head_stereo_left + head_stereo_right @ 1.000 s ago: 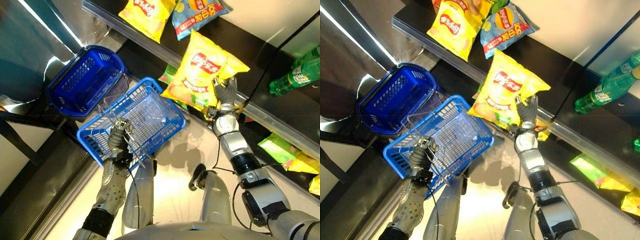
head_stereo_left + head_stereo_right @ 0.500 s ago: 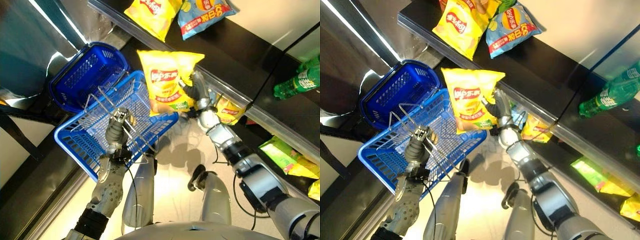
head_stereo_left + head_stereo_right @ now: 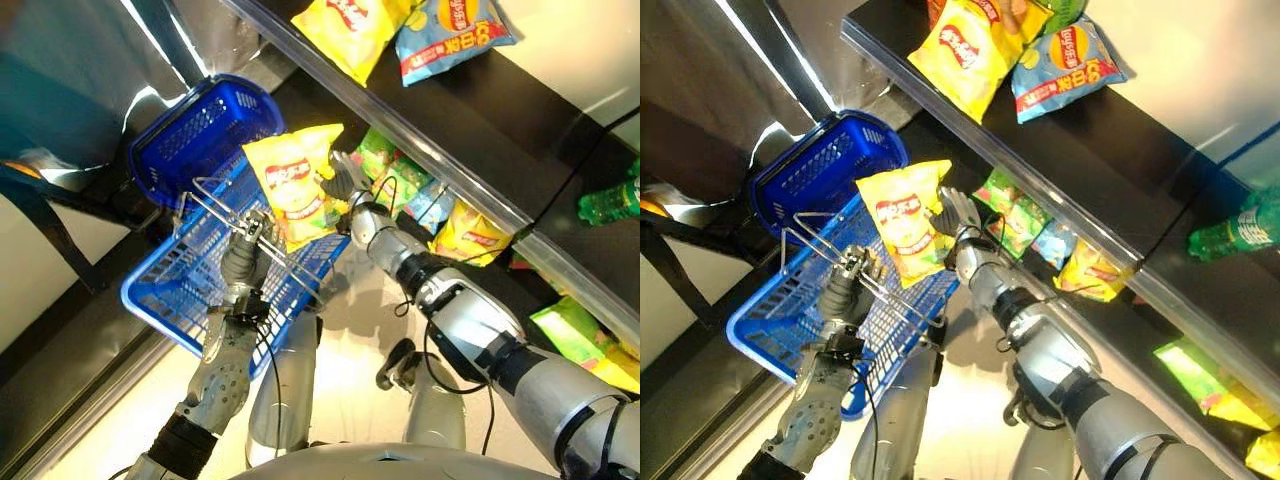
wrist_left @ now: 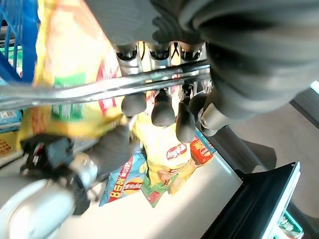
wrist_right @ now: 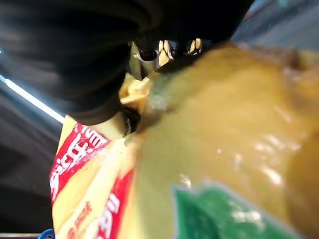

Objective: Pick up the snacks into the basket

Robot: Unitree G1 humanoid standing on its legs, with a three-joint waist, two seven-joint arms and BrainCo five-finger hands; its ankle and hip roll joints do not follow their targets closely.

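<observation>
My right hand (image 3: 345, 183) is shut on a yellow chip bag (image 3: 290, 184) with a red logo, holding it upright over the far end of the blue wire basket (image 3: 180, 290). The same bag (image 5: 199, 164) shows very close in the right wrist view. My left hand (image 3: 244, 264) is shut on the basket's metal handle (image 4: 99, 87), its fingers (image 4: 162, 107) curled round the bars. The basket hangs in front of the dark shelf (image 3: 470, 130).
A second blue basket (image 3: 195, 125) sits beyond the held one. On the shelf's top lie a yellow bag (image 3: 355, 30) and a blue bag (image 3: 455, 35). Lower shelves hold green and yellow snack packs (image 3: 470, 230), and the top a green bottle (image 3: 610, 200).
My right hand has carried the yellow bag leftward from the shelf edge to above the basket. The left hand has raised the basket. The camera has also shifted.
</observation>
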